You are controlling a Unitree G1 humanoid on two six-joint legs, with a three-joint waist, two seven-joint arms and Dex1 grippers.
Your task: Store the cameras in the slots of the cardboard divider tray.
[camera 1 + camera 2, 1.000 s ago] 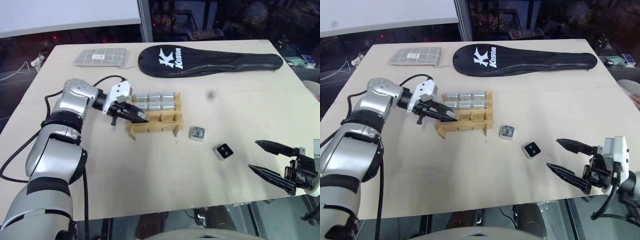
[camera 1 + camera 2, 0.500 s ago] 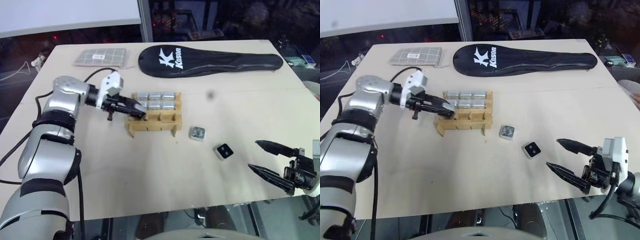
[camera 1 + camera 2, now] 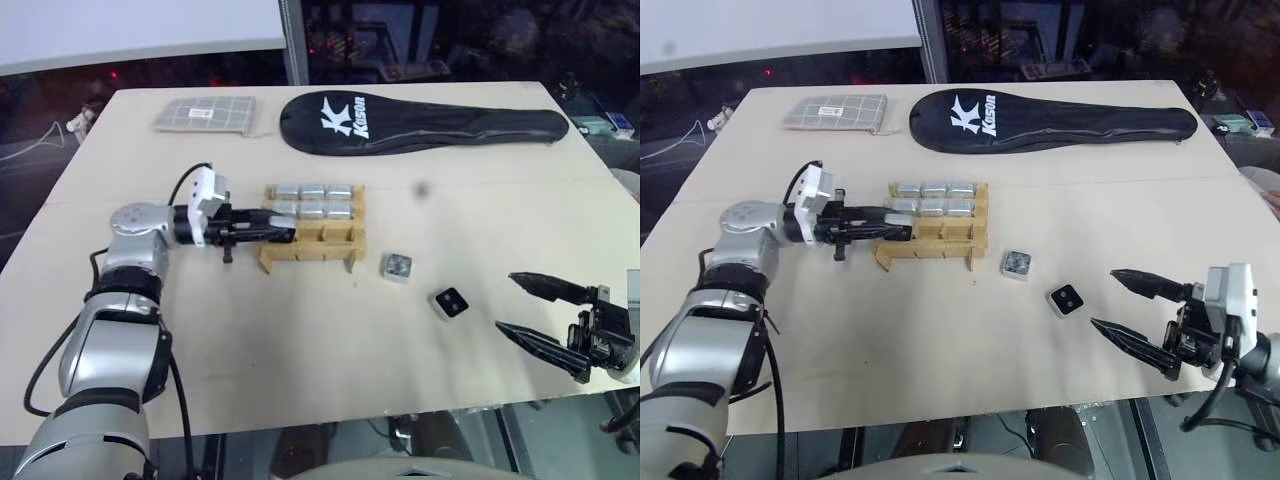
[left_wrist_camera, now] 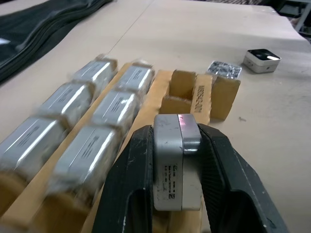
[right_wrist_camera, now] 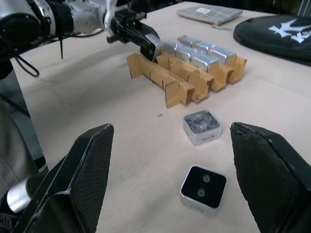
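While we are holding a grey camera (image 4: 177,165) clamped between the left gripper (image 3: 283,226) fingers, level at the left end of the cardboard divider tray (image 3: 310,250), the risk is plain: the camera is lying sideways over the front row, and if it is tilting against a strip when we are lowering it, it could jam on the cardboard or shove the light tray along the table (image 3: 300,360). Letting go early could drop it beside the slot. Looking into the tray, we are seeing 6 silvery cameras (image 3: 312,200) filling the 2 far rows, while the front row's slots are looking empty. Moving right, a grey-topped camera (image 3: 396,266) and a white camera with a black face (image 3: 449,301) are lying loose on the table, just beside each other. Farthest right, our right gripper (image 3: 545,316) is hanging with its fingers spread apart, empty.
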